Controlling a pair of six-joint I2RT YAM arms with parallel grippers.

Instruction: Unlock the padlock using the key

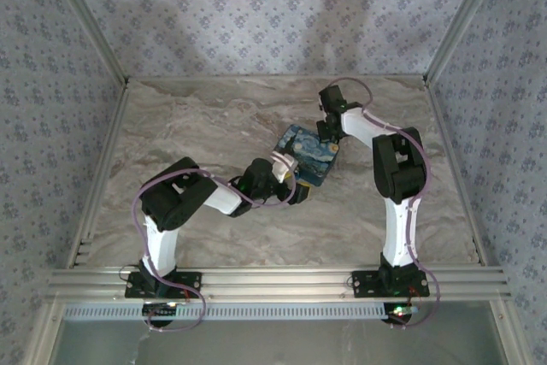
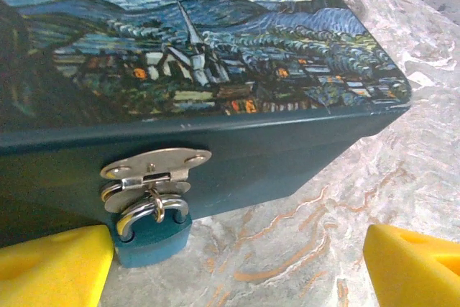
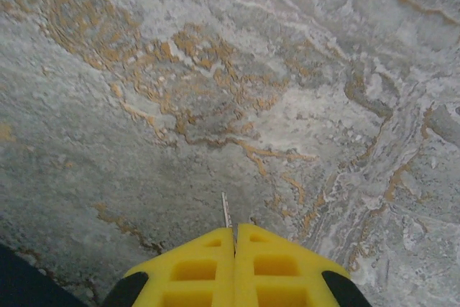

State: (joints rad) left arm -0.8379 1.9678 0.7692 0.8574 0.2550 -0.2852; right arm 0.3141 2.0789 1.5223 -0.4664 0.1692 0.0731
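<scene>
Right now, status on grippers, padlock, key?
Left gripper open, facing teal padlock hanging on silver hasp of painted box. Right gripper shut on thin metal key, over marble tabletop. Nothing seen in the way.

A marble-look table (image 1: 214, 237), grey-white with orange-brown veins, lies between walls (image 1: 256, 6) papered pale blue with a small repeating motif. Aluminium rails (image 1: 282, 279) run along its near edge, and slim posts (image 1: 91, 27) rise at the back corners. A box (image 1: 309, 153) stands near the table's middle, turned at an angle. Its lid is painted with a swirling night sky, a village and a church spire, and its sides are dark teal. A silver hasp (image 2: 154, 165) lies folded down on the front wall
</scene>
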